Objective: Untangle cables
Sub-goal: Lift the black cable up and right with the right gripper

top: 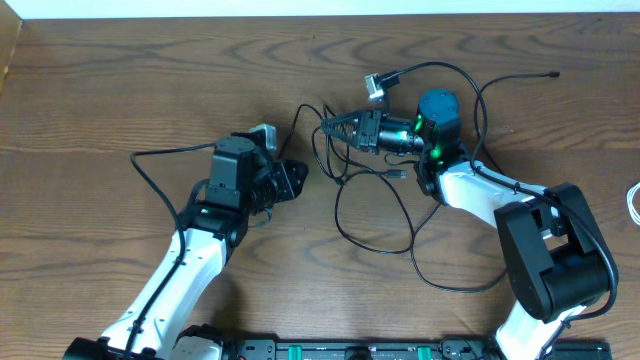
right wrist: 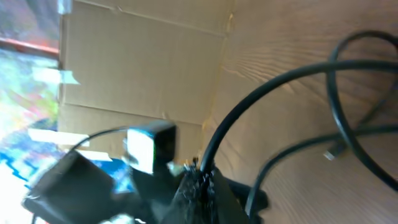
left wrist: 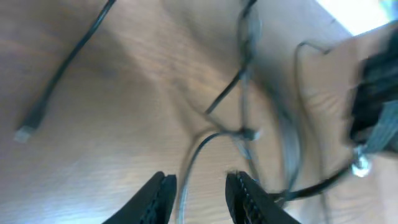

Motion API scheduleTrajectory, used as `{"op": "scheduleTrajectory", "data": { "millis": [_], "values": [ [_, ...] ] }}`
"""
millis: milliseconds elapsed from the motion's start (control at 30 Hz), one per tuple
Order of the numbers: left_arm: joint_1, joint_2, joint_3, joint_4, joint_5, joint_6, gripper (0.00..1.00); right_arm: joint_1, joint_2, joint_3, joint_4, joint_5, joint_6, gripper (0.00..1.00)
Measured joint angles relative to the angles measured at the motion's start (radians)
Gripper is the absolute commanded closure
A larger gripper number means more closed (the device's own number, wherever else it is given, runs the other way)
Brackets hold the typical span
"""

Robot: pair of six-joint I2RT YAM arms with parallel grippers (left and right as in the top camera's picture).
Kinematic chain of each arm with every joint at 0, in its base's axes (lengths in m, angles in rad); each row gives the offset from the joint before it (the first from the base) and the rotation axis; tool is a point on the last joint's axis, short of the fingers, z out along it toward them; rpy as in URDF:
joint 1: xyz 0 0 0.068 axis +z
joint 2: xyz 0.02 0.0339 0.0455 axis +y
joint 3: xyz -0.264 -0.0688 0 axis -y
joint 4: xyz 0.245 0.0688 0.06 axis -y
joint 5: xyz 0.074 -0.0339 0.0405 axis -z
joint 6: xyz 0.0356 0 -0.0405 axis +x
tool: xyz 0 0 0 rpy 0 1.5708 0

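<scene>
Overhead, black cables on wooden table, right gripper pinching one.

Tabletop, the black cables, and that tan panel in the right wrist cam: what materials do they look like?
Brown tabletop: wood or wood-look laminate, matte; grain lines show.
Thin black cables: rubber or plastic jacket, smooth; they lie in loose curves.
Tan flat panel: probably cardboard; crease lines and bits of tape.

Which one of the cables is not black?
The white cable, only partly seen at the right edge of the overhead view. The other cables are black and lie looped together in the middle.
</scene>
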State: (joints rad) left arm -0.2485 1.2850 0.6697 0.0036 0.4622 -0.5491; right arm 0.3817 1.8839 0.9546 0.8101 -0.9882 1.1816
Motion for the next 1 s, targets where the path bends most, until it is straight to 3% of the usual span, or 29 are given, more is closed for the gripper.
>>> {"op": "scheduleTrajectory", "data": {
  "millis": [200,600,900,933,1000],
  "values": [
    [0.000,0.000,0.000,0.183,0.116,-0.058,0.66,0.000,0.000,0.000,-0.122,0.035,-0.073,0.99],
    [0.000,0.013,0.000,0.187,0.161,-0.177,0.66,0.000,0.000,0.000,-0.109,0.043,-0.098,0.99],
    [-0.026,0.146,-0.001,0.195,0.102,-0.310,0.66,0.000,0.000,0.000,-0.109,0.042,-0.098,0.99],
    [-0.033,0.160,0.000,0.212,0.096,-0.317,0.67,-0.001,0.000,0.000,-0.109,0.041,-0.098,0.99],
    [-0.045,0.183,0.000,0.234,0.088,-0.327,0.90,-0.002,0.000,0.000,-0.109,0.041,-0.097,0.99]
  ]
}}
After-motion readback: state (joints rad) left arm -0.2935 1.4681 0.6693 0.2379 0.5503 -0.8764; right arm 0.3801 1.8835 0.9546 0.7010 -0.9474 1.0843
